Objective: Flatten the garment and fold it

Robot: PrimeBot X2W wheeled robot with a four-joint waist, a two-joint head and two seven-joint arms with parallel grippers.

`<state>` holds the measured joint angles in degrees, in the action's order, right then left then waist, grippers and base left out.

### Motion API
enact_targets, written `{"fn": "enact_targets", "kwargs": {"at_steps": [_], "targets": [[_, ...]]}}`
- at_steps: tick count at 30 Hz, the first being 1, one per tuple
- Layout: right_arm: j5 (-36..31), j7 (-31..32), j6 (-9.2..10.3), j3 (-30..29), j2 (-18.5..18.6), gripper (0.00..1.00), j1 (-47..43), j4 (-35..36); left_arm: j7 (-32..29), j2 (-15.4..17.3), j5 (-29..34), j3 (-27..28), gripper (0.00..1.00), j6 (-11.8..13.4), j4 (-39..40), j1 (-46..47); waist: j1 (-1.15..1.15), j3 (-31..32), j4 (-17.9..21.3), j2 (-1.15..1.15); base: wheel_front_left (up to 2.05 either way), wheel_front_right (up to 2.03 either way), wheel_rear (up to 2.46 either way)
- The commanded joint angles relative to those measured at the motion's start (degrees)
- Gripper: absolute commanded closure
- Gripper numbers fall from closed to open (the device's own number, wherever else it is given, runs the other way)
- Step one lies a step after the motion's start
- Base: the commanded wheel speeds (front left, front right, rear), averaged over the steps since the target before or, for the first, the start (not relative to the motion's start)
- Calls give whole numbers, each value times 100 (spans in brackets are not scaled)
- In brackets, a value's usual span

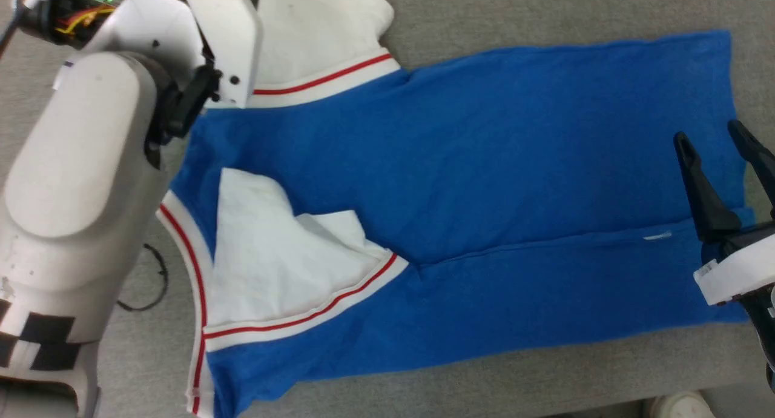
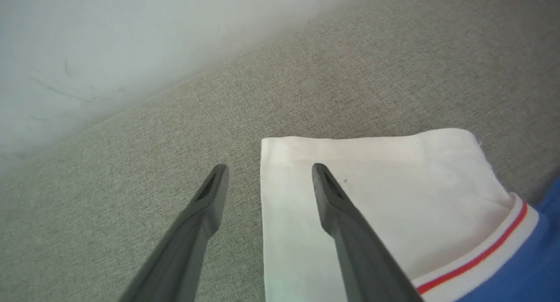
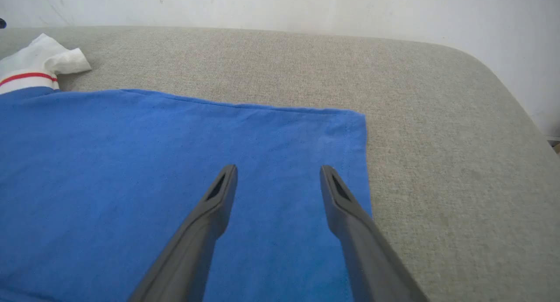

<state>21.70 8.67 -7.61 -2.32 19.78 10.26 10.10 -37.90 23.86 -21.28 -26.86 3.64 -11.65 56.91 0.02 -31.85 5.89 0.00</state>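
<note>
The garment [image 1: 484, 163] is a bright blue T-shirt lying lengthwise on the grey surface, collar end at the left and hem at the right. Its near long side is folded in, with the near white sleeve [image 1: 272, 266] lying on the blue body. The far white sleeve [image 1: 315, 30] spreads out at the top left. My left gripper [image 2: 267, 170] is open, its fingers straddling the outer edge of that far sleeve [image 2: 372, 197]; in the head view the pale left wrist [image 1: 218, 36] hides it. My right gripper [image 1: 708, 133] hovers open over the hem corner [image 3: 341, 131], holding nothing.
The grey fabric surface [image 1: 545, 18] ends at a pale wall [image 2: 87, 39] on the far side and has a rounded corner [image 3: 481, 74] beyond the hem. A thin black loop of cable [image 1: 151, 278] lies beside my left forearm [image 1: 79, 163]. A white rounded object [image 1: 678, 406] sits below the front edge.
</note>
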Motion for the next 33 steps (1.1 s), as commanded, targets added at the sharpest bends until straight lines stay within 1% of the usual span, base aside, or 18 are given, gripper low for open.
{"fn": "enact_targets", "kwargs": {"at_steps": [1, 6, 12, 13, 14, 16, 20, 22, 25, 28, 29, 31, 33], "targets": [[34, -69, 12, 16, 12, 0, 119, -30, -71, 64, 11, 6, 0, 21, -91, 139, -2, -284, 291, 0, 0, 0, 0], [97, -149, 12, 87, -19, 0, 206, -155, -224, 249, -6, 123, 0, 80, -272, 261, -2, -443, 460, 0, 0, 0, 0], [124, -252, 12, 96, -6, 0, 247, -284, -347, 307, -85, 170, 0, 142, -322, 235, -2, -573, 564, 0, 0, 0, 0], [128, -263, 12, 97, -2, 0, 255, -296, -399, 311, -115, 153, 82, 117, -337, 212, -2, -588, 574, 0, 0, 0, 0], [131, -270, 12, 96, 4, 0, 262, -306, -471, 309, -162, 147, 100, 101, -358, 184, -2, -596, 578, 0, 0, 0, 0], [132, -270, 12, 79, 21, 0, 279, -304, -541, 313, -210, 151, 100, 114, -351, 149, -2, -607, 576, 0, 0, 0, 0], [182, -299, 12, -27, 144, 0, 400, -103, -387, 336, -181, 159, 100, 158, -288, 100, -2, -548, 523, 0, 0, 0, 0], [288, -245, 12, -126, 278, 0, 548, 108, -284, 319, -193, 162, 100, 175, -279, 41, -2, -482, 486, 0, 0, 0, 0], [412, -37, 12, -279, 593, 0, 911, 466, -143, 263, -239, 156, 100, 182, -285, -64, -2, -379, 418, 0, 0, 0, 0], [596, 407, 12, -360, 904, 0, 1392, 647, -30, 184, -287, 124, 100, 168, -270, -136, -2, -337, 320, 0, 0, 0, 0], [730, 643, 12, -381, 942, 0, 1565, 579, -2, 154, -300, 113, 100, 163, -262, -145, -2, -339, 285, 0, 0, 0, 0], [859, 1160, 12, -247, 1207, 0, 1883, 414, 37, 95, -311, 78, 100, 153, -240, -132, -2, -377, 198, 0, 0, 0, 0], [1019, 1640, 12, -104, 1383, 0, 2168, 128, 67, 37, -309, 40, 100, 144, -214, -89, -2, -441, 114, 0, 0, 0, 0]]}}
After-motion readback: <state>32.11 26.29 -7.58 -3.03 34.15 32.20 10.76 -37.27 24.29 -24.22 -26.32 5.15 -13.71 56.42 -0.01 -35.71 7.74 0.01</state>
